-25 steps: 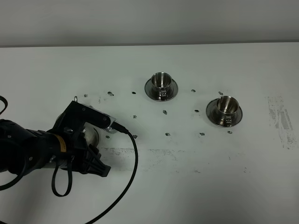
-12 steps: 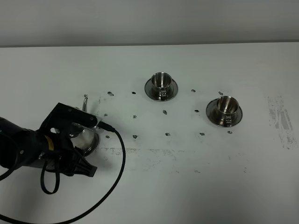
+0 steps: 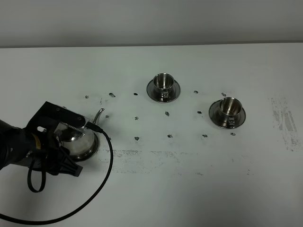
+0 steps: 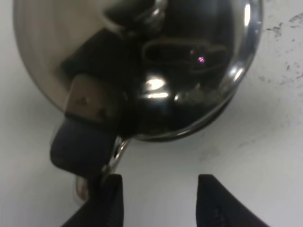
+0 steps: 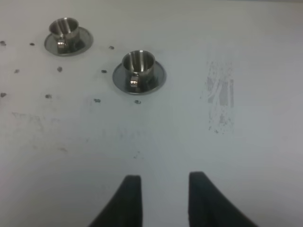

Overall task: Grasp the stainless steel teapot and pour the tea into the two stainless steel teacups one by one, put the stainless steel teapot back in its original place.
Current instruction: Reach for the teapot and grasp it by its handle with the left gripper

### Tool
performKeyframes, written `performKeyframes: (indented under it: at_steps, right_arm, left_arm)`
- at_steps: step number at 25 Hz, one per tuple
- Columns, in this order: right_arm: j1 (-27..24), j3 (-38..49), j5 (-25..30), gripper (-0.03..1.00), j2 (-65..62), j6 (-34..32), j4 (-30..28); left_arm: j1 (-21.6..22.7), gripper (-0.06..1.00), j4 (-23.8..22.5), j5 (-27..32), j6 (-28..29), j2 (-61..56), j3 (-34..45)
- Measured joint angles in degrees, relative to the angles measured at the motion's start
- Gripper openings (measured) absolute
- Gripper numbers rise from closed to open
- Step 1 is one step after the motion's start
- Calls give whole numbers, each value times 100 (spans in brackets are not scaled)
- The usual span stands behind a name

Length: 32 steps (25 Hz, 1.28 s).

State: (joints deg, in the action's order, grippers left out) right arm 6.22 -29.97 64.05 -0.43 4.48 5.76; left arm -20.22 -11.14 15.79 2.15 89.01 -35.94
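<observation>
The shiny round-bodied stainless steel teapot [image 3: 79, 140] stands on the left of the white tabletop [image 3: 189, 189], its thin curved spout [image 3: 98, 115] aimed toward the far side. It is well apart from the two small steel cups on flared saucers, one further back [image 3: 163, 87] and one to the right [image 3: 227, 112]. I judge the pot rigid, with a polished bulging body too slippery for a sure grip, and any tea inside would add shifting weight. The sensible hold is the dark handle piece [image 4: 80, 146] opposite the spout, which the wrist view shows just ahead of one fingertip. The left pincer [image 4: 158, 189] is released, with only bare tabletop between its jaws and the pot not gripped. The right pincer [image 5: 163, 189] hangs over open tabletop, jaws slightly parted and empty. Against a second ago, the left arm has drawn back toward the near-left corner. The pot's body and spout, then mostly hidden beneath the wrist, are now less covered. The pot has moved left and its spout has turned to the right; both cups have not shifted.
</observation>
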Motion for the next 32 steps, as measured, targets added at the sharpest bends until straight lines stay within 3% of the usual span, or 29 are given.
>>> performKeyframes:
  at_steps: [7, 11, 14, 20, 24, 32]
  right_arm:
    - [0, 0, 0, 23, 0, 0, 0]
    - [0, 0, 0, 23, 0, 0, 0]
    - [0, 0, 0, 23, 0, 0, 0]
    - [0, 0, -1, 23, 0, 0, 0]
    - [0, 0, -6, 23, 0, 0, 0]
    - [0, 0, -6, 23, 0, 0, 0]
  left_arm:
    - [-509, 37, 362, 934, -943, -731, -14]
    - [-574, 37, 374, 1948, -875, -1177, -571]
    - [-464, 37, 8, 2492, -794, -1230, -1161]
    - [-153, 37, -294, 2823, -856, -1072, -1708]
    - [151, 38, 28, 2859, -1377, -975, -1708]
    - [594, 54, 379, 2680, -1799, -688, -1708]
